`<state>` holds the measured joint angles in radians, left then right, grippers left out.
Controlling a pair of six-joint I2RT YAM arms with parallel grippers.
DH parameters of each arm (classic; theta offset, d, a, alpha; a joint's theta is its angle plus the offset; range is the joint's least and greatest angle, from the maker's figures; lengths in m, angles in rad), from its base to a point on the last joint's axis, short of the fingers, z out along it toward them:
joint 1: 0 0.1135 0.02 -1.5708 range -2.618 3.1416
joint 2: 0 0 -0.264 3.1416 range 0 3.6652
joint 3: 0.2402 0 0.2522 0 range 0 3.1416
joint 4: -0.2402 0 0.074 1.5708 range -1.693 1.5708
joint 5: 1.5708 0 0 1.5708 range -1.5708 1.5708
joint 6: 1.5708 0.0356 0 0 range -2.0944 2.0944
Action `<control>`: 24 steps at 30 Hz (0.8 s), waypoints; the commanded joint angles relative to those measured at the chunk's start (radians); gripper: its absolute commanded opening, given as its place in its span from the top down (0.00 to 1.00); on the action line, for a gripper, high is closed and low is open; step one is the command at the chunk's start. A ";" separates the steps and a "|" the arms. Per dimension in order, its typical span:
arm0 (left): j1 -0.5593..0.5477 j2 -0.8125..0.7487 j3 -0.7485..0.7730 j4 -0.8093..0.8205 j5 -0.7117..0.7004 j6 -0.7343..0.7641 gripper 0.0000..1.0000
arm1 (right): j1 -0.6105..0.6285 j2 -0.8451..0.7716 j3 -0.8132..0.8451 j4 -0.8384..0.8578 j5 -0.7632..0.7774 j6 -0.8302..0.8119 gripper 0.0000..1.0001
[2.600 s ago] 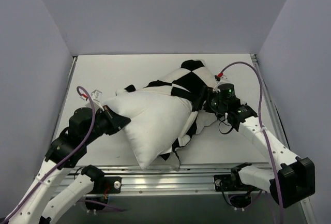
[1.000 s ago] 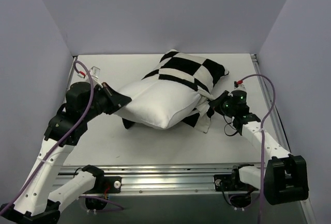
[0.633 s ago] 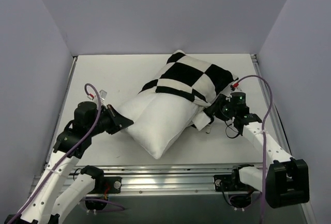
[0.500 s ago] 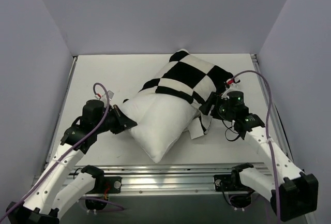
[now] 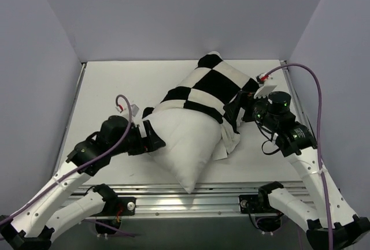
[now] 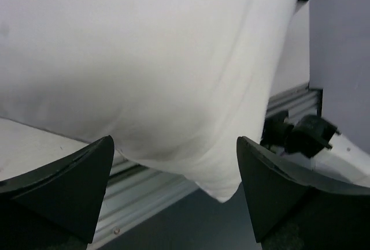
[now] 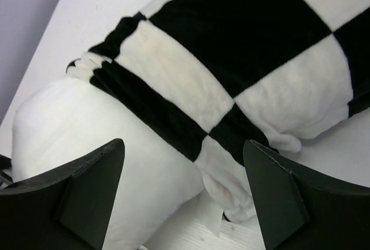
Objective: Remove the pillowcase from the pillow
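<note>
The flat white tabletop [image 5: 115, 82] spreads beneath and beyond both grippers. On it lies the large plump pillow of plain white fabric [image 5: 182, 140], set slantwise. Its bare near half bulges directly in front of the left gripper [image 5: 154, 140] and fills over half of that wrist's view. One corner of the pillow reaches past the gripper to the ribbed aluminium rail [image 5: 173, 195] at the table's near edge.

The soft pillowcase of large black and white checkerboard squares [image 5: 217, 85] is still on the pillow's far half, which lies just ahead of the right gripper [image 5: 234, 111]. Its bunched open edge crosses the pillow's middle. A loose flap of it lies on the table below that gripper's fingers.

The left gripper is released. In its wrist view its two dark fingers [image 6: 69, 186] stand wide apart at the lower corners, and the white pillow [image 6: 162, 59] swells above and between them, unpinched. Whether the fingertips touch the fabric cannot be told.

The right gripper [image 7: 184, 142] is released too. Its fingers [image 7: 277, 198] are spread wide and nothing is held between them. Beyond them are the checked pillowcase [image 7: 231, 48] and the pillow's bare end [image 7: 87, 129].

A thin purple cable [image 5: 315, 94] loops over the right arm.
</note>
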<state>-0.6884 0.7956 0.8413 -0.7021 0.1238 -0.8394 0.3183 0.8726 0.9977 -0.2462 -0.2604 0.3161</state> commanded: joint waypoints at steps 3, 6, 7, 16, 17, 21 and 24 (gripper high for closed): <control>0.128 0.030 0.293 -0.187 -0.200 0.209 0.06 | 0.033 0.058 0.027 0.004 -0.062 -0.045 0.21; 0.248 0.085 0.326 -0.137 -0.124 0.270 0.06 | 0.054 0.077 0.038 0.012 -0.051 -0.051 0.21; 0.272 0.099 0.318 -0.113 -0.086 0.278 0.06 | 0.070 0.081 0.039 0.013 -0.046 -0.054 0.21; 0.380 0.344 0.139 0.159 0.186 0.283 0.01 | 0.214 0.275 0.163 0.058 0.018 -0.129 0.20; 0.380 0.350 0.122 0.177 0.194 0.269 0.02 | 0.231 0.302 0.214 0.053 0.029 -0.165 0.20; 0.379 0.353 0.059 0.259 0.226 0.238 0.35 | 0.315 0.494 0.381 0.009 0.090 -0.262 0.20; 0.377 0.349 0.035 0.296 0.240 0.226 0.66 | 0.372 0.619 0.496 0.007 0.108 -0.314 0.19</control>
<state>-0.3115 1.1645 0.8890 -0.5179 0.3054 -0.6033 0.6518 1.4075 1.3903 -0.2398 -0.2005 0.1040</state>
